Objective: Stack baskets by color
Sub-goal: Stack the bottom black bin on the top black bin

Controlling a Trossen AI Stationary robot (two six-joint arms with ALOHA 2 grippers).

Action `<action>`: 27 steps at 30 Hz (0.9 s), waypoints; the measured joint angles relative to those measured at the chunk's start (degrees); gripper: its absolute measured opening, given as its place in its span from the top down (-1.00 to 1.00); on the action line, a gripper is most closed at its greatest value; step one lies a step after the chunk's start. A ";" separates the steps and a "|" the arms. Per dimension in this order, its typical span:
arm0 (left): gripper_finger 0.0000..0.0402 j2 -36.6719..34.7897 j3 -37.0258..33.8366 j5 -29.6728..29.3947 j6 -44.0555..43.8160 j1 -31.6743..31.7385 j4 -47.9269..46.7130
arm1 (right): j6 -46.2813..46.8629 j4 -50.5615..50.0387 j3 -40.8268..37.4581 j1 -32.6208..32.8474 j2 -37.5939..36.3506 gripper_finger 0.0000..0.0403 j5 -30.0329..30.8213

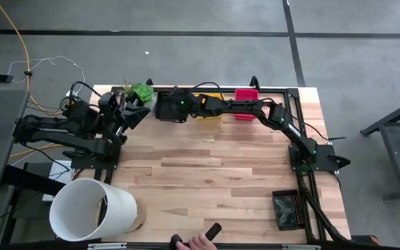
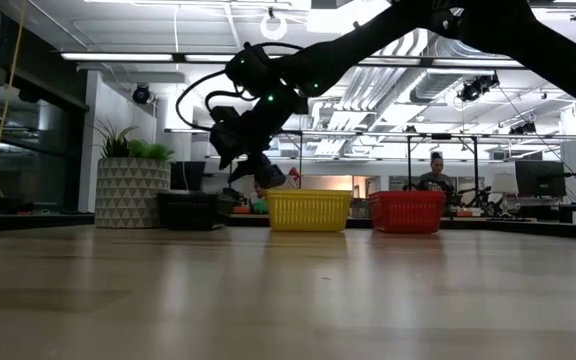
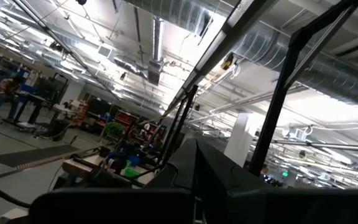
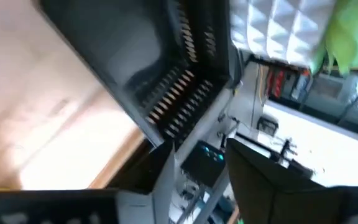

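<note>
A black basket [image 1: 160, 105] [image 2: 188, 210] stands on its bottom at the table's far edge, beside the plant pot [image 2: 131, 192]. To its right stand a yellow basket [image 2: 308, 210] and a red basket [image 2: 405, 212]. My right gripper [image 2: 266, 178] [image 4: 166, 186] hovers open just right of and above the black basket [image 4: 160, 74], which fills its wrist view. My left gripper [image 1: 132, 114] [image 3: 194, 180] is shut, held high at the far left and pointing up into the room. My right gripper stands open over the black basket's right rim, slanting down from the table's right. Whether a finger touches the rim, I cannot tell. The basket rests on the table.
Another black basket [image 1: 287, 210] lies near the right front corner. A large white bucket [image 1: 92, 208] lies on its side at the front left. A person's hand [image 1: 200, 242] shows at the near edge. The wooden middle of the table [image 1: 207, 167] is bare.
</note>
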 joint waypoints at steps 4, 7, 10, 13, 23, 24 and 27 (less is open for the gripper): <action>1.00 0.00 0.00 0.00 0.02 0.00 -0.02 | -0.38 2.77 0.00 -0.12 -0.05 0.20 3.11; 1.00 -0.02 0.00 0.00 0.02 0.00 0.01 | -0.32 3.13 0.00 -0.06 -0.56 0.12 4.62; 1.00 0.00 0.00 0.19 0.02 0.00 0.01 | 0.16 2.67 0.00 0.28 -1.49 0.08 6.80; 1.00 0.00 0.00 0.20 0.03 0.00 0.01 | 2.75 -0.66 -0.02 0.45 -3.16 0.08 8.23; 1.00 -0.01 0.00 0.16 3.93 0.00 -0.48 | 34.53 -27.74 -0.07 -1.97 -15.52 0.08 2.73; 1.00 0.00 0.00 0.16 4.26 0.00 -0.61 | 39.01 -31.33 -0.07 -2.60 -17.06 0.08 0.28; 1.00 0.00 0.00 0.13 5.02 0.00 -1.29 | 52.49 -43.48 -0.07 -4.78 -21.16 0.08 -10.31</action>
